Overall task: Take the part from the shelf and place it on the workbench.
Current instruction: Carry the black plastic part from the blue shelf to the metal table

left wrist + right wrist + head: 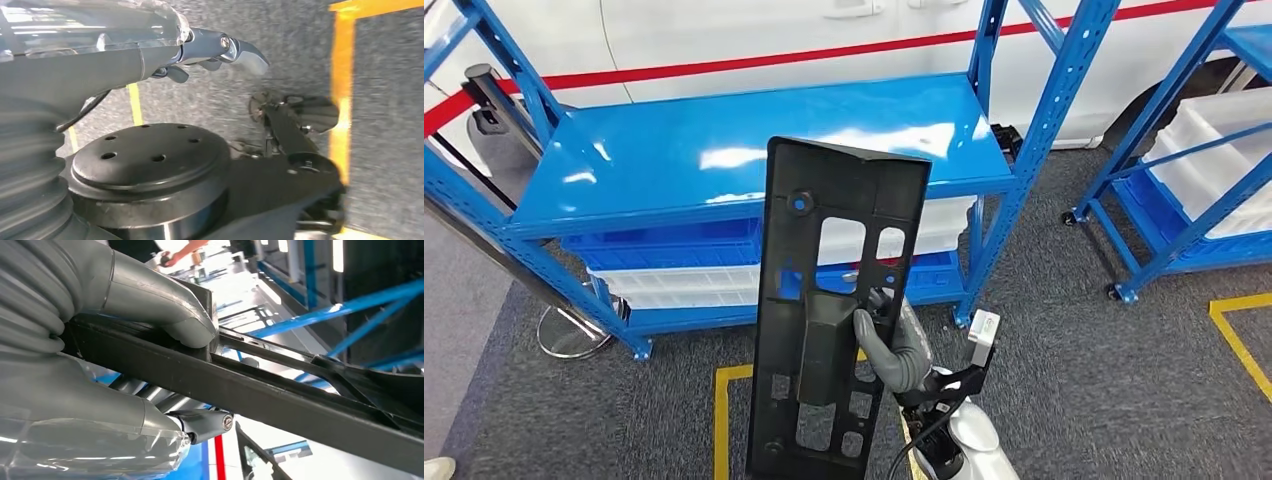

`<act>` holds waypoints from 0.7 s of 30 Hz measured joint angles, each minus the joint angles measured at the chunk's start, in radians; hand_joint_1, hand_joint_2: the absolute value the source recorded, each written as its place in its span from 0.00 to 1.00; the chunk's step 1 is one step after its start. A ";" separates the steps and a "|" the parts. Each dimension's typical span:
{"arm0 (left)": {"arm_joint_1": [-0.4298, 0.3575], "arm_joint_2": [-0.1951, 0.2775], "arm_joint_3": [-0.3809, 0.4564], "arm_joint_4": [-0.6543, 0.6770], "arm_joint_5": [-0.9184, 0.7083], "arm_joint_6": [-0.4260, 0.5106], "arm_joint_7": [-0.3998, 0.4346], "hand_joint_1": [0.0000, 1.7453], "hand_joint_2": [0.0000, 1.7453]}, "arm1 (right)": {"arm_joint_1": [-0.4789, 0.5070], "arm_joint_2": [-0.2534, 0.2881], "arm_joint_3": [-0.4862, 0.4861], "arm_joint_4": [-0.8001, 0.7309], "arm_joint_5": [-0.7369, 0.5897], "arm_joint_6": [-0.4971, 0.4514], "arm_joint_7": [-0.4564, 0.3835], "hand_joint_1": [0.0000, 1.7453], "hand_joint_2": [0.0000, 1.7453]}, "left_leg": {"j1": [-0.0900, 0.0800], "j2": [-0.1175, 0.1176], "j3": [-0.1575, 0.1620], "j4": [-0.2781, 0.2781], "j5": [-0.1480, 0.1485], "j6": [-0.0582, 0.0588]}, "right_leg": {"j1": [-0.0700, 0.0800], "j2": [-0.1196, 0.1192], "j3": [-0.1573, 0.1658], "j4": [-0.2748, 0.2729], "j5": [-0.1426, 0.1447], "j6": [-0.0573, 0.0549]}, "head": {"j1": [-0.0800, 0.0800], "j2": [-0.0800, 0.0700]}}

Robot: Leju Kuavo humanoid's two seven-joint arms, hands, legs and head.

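The first half of the job looks done: the part, a long black plastic panel with cut-out windows, is off the shelf and in the robot's right hand, held upright just in front of the blue rack. What remains, as far as I can judge, is the whole carry and the set-down; no counter shows in front of the hand, so the robot will probably have to turn or walk before it can place anything.

The right hand is clamped on the part. In the head view its grey thumb lies across the near face beside the raised block in the middle of the panel, and the fingers reach round behind. The right wrist view shows the thumb pressed onto one side of the dark bar and the other fingers underneath, so the panel is squeezed between them (a firm wrap, not a fingertip pinch).

The left hand hangs beside the body above the grey carpet, holding nothing, its fingers loosely curved and apart.
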 joint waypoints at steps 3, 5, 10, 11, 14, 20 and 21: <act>0.002 0.000 0.004 0.000 0.000 0.031 0.000 0.00 1.00 | 0.033 0.000 -0.035 0.015 -0.036 0.025 -0.028 1.00 1.00 | 0.000 0.000 -0.012 0.158 -0.066 -0.003 | 0.005 -0.003 -0.053 0.003 0.038 -0.001 | 0.000 0.000; 0.002 0.000 0.005 0.000 -0.004 0.050 -0.001 0.00 1.00 | 0.052 0.000 -0.058 0.021 -0.026 0.015 -0.049 1.00 1.00 | 0.000 0.000 0.054 0.122 -0.013 0.002 | 0.006 -0.004 -0.084 0.006 0.060 0.002 | 0.000 0.000; -0.005 0.009 0.004 -0.001 -0.024 0.068 -0.002 0.00 1.00 | 0.079 0.007 -0.110 0.023 -0.015 0.025 -0.104 1.00 1.00 | -0.015 -0.003 0.262 -0.172 -0.030 0.028 | 0.004 -0.005 -0.110 0.003 0.112 0.027 | -0.001 0.000; -0.005 0.010 0.004 -0.001 -0.025 0.069 -0.002 0.00 1.00 | 0.081 0.009 -0.117 0.023 -0.016 0.027 -0.105 1.00 1.00 | -0.015 -0.002 0.257 -0.177 -0.022 0.032 | 0.003 -0.006 -0.110 -0.002 0.121 0.033 | -0.001 0.000; -0.006 0.011 0.004 -0.001 -0.025 0.070 0.002 0.00 1.00 | 0.092 0.010 -0.136 0.024 -0.019 0.040 -0.095 1.00 1.00 | -0.011 0.003 0.225 -0.190 0.023 0.051 | 0.000 -0.001 -0.131 0.041 0.052 0.047 | -0.001 0.000; -0.003 0.012 0.004 -0.001 -0.026 0.070 0.007 0.00 1.00 | 0.113 0.010 -0.163 0.045 -0.025 0.063 -0.089 1.00 1.00 | -0.015 0.006 0.114 -0.169 0.098 0.052 | -0.003 0.001 -0.125 0.269 -0.029 0.057 | 0.000 0.000; -0.003 0.012 0.004 -0.001 -0.029 0.069 0.007 0.00 1.00 | 0.113 0.010 -0.166 0.050 -0.023 0.061 -0.090 1.00 1.00 | -0.015 0.006 0.095 -0.160 0.106 0.049 | -0.003 0.001 -0.080 0.222 -0.006 0.056 | 0.000 0.000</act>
